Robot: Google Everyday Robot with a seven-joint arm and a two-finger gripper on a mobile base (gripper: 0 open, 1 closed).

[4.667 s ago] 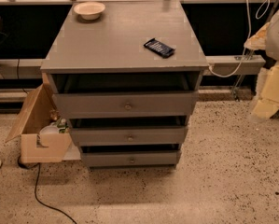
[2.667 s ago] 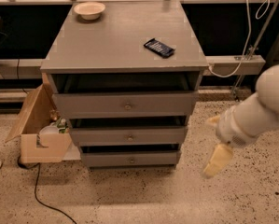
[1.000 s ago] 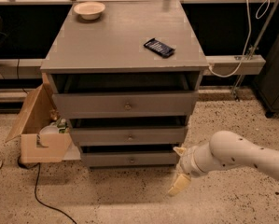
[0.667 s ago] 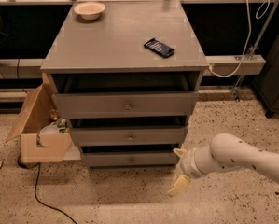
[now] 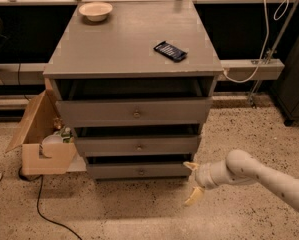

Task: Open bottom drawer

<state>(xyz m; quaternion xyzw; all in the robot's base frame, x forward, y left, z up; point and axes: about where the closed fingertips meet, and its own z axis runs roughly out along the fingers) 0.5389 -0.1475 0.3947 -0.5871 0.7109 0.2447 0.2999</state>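
Note:
A grey cabinet (image 5: 129, 49) has three drawer fronts. The bottom drawer (image 5: 109, 171) is the narrowest and lowest, with a small brass knob (image 5: 141, 172) at its centre, and it looks shut. My gripper (image 5: 192, 181) is at the end of a white arm reaching in from the lower right. It sits low near the floor, just right of the bottom drawer's right end. Its two yellowish fingers (image 5: 193, 196) are spread apart and hold nothing. It is well right of the knob.
A bowl (image 5: 95, 10) and a dark phone-like object (image 5: 170, 51) lie on the cabinet top. An open cardboard box (image 5: 41, 136) with items stands at the cabinet's left. A black cable (image 5: 44, 214) runs over the speckled floor. A shelf and white cable (image 5: 249, 69) are at the right.
The arm swung down from the upper right to floor level beside the bottom drawer. In the last second it has kept moving. The drawers have not moved.

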